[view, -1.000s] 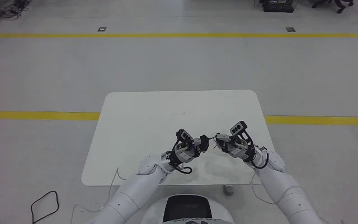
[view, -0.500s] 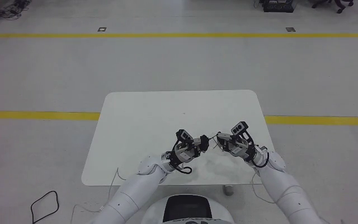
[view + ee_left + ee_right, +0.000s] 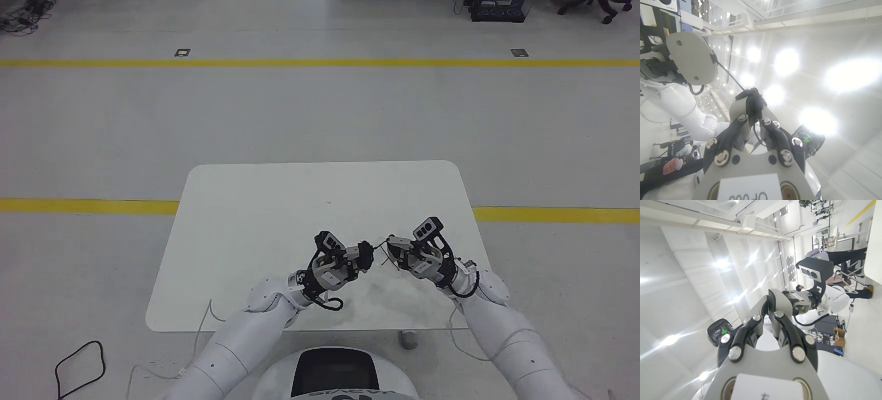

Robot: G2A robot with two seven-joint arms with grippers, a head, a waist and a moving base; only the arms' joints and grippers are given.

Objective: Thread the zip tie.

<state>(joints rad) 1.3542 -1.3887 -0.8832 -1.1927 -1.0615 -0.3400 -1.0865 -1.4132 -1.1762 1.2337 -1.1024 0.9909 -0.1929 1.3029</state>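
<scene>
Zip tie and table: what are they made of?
The zip tie looks like black plastic, probably nylon: it is a thin, dark strap that curves gently without kinking. The table has a white, smooth, matt top with rounded corners. It could be laminate or plastic; I can't tell which.

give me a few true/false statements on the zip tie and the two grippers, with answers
1. The left gripper is shut on the zip tie. True.
2. The zip tie lies flat on the table. False: it is held in the air between the two grippers.
3. The right gripper is wide open. False: its fingers are closed, on the tie's other end.
4. The tie runs from one gripper to the other. True.
5. Both grippers are over the table's far edge. False: they are over its near part, close to the robot.
</scene>
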